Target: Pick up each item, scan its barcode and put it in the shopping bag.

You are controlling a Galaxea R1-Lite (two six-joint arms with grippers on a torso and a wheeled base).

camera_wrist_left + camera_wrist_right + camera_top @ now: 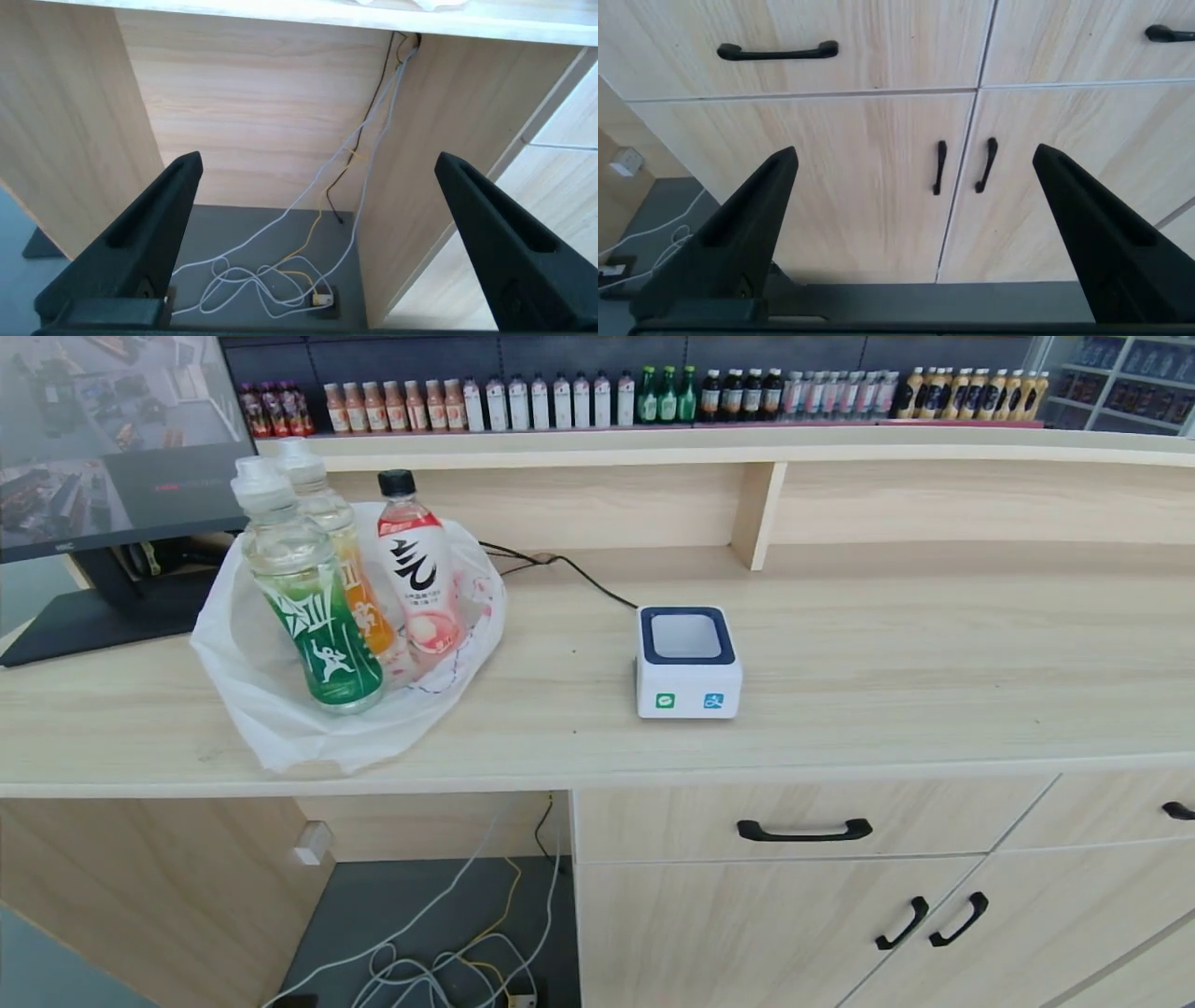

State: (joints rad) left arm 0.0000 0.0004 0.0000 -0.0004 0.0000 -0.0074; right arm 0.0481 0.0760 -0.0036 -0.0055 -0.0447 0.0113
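Three bottles stand upright in the white shopping bag [280, 728] on the counter's left: a green-labelled one [313, 616] in front, an orange-labelled one [350, 569] behind it, and a pink-and-white one with a black cap [418, 569] to their right. The white scanner box [688, 663] with a dark-rimmed window sits mid-counter, its cable running back. My left gripper [318, 233] is open below the counter, facing the leg space with loose cables [280, 280]. My right gripper [915, 233] is open too, facing the cabinet doors [878, 187].
A monitor on a black stand [103, 476] occupies the counter's back left. A raised shelf with a divider [756, 513] runs along the back, with several bottles [653, 397] lined up on shelving behind. Drawers and doors with black handles [803, 829] sit under the counter.
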